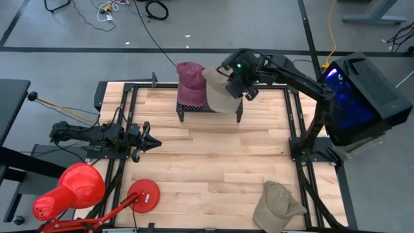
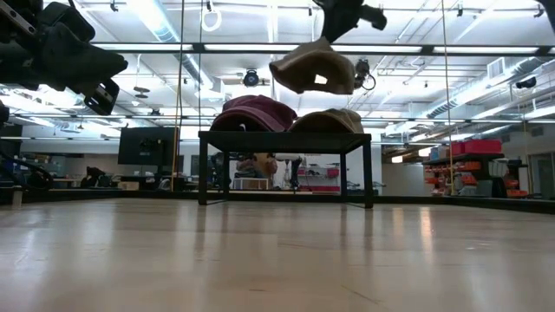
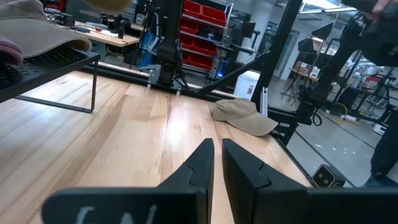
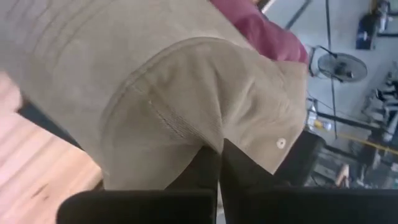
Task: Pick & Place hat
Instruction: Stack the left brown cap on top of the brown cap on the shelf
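A: Where's the hat you care about right now?

B: It's the tan hat (image 1: 218, 92) hanging from your right gripper (image 1: 240, 85); the fingers are pressed together on its fabric, as the right wrist view shows, with the cloth draped over them. It hangs above the rack (image 2: 286, 139), clear of what lies there, so I'd judge you're carrying it in for a drop.

A: What's already on the rack?

B: A maroon hat (image 1: 190, 84) on one side and, in the low view, a second tan one (image 2: 328, 120) just beside it; the held hat hangs over that second one, so the free room looks tight; you may want to set it down gently or it could slide off the edge.

A: And the left arm?

B: Your left gripper (image 1: 146, 144) waits raised at the table's (image 1: 213, 162) left edge, well apart from the rack; its fingers are nearly pressed together with only a slit between them, holding nothing. It points across the boards towards another tan hat (image 3: 244, 117) lying at the near right corner; that one looks like the next pick, though I can't say which arm should take it.

A: Anything in the way?

B: The red lamp (image 1: 68, 189) sits off the near left corner, well clear of both arms.
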Motion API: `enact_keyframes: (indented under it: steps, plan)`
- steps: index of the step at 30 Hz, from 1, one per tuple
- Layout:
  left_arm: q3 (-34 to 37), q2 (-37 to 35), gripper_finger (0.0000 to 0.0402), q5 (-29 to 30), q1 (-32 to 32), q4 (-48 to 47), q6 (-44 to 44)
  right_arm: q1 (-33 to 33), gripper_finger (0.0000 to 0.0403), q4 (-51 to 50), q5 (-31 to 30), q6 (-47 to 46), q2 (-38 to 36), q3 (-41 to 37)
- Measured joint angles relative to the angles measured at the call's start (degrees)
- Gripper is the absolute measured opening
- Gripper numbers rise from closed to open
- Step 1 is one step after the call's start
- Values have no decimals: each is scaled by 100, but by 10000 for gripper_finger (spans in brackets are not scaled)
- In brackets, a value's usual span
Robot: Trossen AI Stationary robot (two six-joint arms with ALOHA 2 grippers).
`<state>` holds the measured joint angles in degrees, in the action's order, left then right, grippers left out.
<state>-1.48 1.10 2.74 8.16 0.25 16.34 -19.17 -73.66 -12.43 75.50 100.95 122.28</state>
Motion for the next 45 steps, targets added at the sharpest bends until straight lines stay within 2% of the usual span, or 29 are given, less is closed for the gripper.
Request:
enact_keyframes:
  steps: [9,23,28,45]
  plan:
    - [0,0,39,-1,-1,0,0,-271,0,278,-462,-92,59,-457]
    - [0,0,39,-1,-1,-2,0,-492,0,630,-518,-152,59,-1116]
    - [0,0,39,0,-1,-1,0,-513,0,727,-913,-446,59,-1235]
    - [0,0,39,0,0,-2,0,-523,0,963,-912,-602,56,-1296]
